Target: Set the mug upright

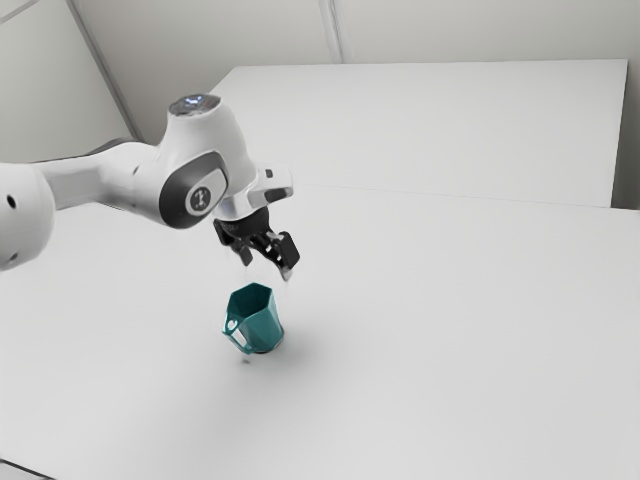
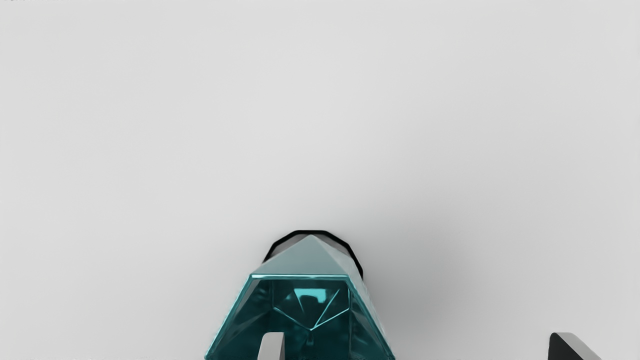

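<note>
From where I stand, the teal mug (image 1: 262, 330) is on its base on the pale bench (image 1: 450, 330), its many-sided mouth facing up. It seems to stand upright, though from this angle I couldn't swear there isn't a slight lean. The handle (image 1: 237, 335) sticks out toward the exterior view's left and the near side. Down at the foot I can make out a dark base rim (image 2: 300, 232), and a soft shadow lies on the bench beside it.

The white arm (image 1: 110, 175) comes in from the exterior view's left and reaches out over the bench. Its black tool (image 1: 268, 268) hangs above the mug, the two fingers spread well apart with nothing pinched between them. There's a visible gap down to the mug's rim. Looking along the hand, one finger (image 2: 271, 346) overlaps the mug's open mouth, while the other is out past the mug's side, with bare bench behind it. A light-coloured wall (image 1: 480, 25) rises at the back.
</note>
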{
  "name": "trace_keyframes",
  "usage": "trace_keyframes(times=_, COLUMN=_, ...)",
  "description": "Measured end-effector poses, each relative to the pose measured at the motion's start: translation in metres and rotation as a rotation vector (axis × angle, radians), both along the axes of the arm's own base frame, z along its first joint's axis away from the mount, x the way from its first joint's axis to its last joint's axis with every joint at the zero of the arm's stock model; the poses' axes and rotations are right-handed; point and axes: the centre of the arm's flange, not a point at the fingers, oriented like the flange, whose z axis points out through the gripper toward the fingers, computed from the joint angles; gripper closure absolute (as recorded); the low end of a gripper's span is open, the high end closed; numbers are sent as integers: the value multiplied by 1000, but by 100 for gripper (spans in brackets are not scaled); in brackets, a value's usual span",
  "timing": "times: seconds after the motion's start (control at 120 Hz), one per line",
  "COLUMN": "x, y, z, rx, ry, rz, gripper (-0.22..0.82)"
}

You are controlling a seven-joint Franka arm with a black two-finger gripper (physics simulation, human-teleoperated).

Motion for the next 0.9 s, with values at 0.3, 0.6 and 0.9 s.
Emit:
trace_keyframes(times=0.3, x=23, y=10, z=42, rx=-24, ry=59, rz=48, gripper=3)
trace_keyframes(times=0.6, x=43, y=29, z=103, rx=-38, ry=82, rz=88, gripper=2)
trace_keyframes(times=0.9, x=55, y=46, z=152, rx=-38, ry=66, rz=118, gripper=2)
